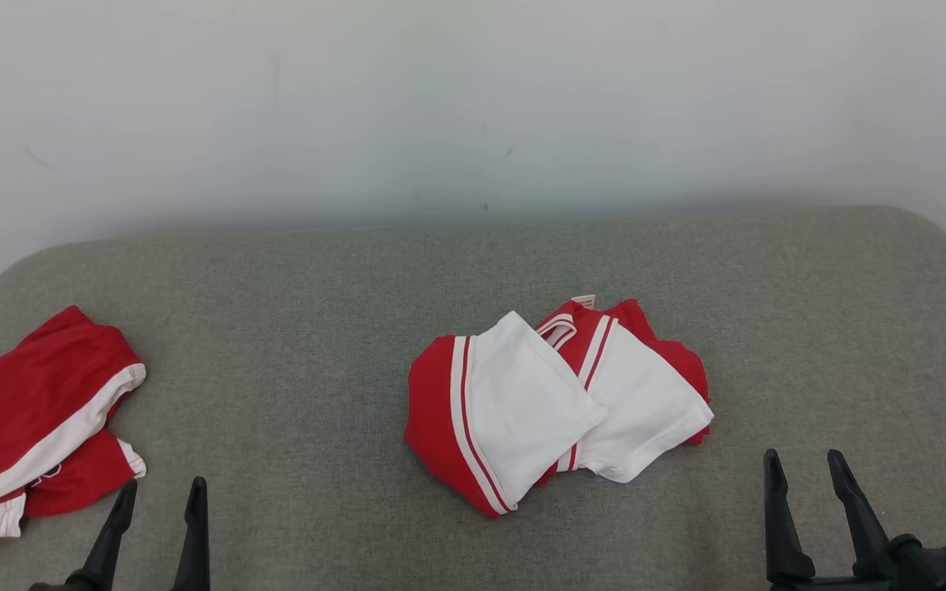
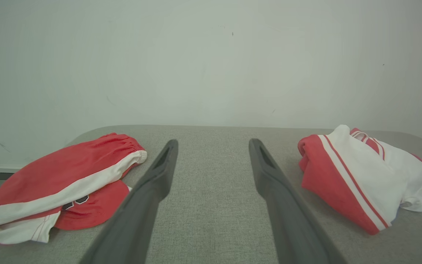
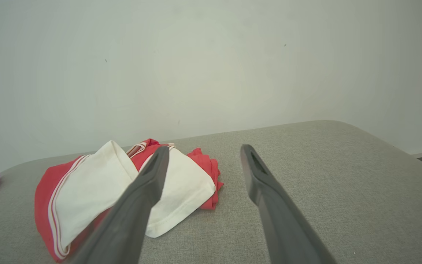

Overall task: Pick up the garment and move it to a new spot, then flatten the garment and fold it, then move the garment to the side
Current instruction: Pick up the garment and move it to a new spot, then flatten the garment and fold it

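A crumpled red and white garment (image 1: 555, 402) lies bunched in the middle of the grey padded table (image 1: 317, 328), its white sleeves with red stripes on top. My left gripper (image 1: 163, 484) hovers open at the near left, well to the left of the garment, with nothing between its fingers. My right gripper (image 1: 803, 455) is open at the near right, just right of the garment and apart from it. In the left wrist view the garment (image 2: 357, 179) sits right of the open left gripper (image 2: 213, 141). In the right wrist view the garment (image 3: 93, 187) lies left of the open right gripper (image 3: 204, 146).
A second red garment with a white band (image 1: 29, 410) lies at the table's left edge, close to my left gripper; it is seen too in the left wrist view (image 2: 60, 183). A pale wall stands behind the table. The table's corners are rounded.
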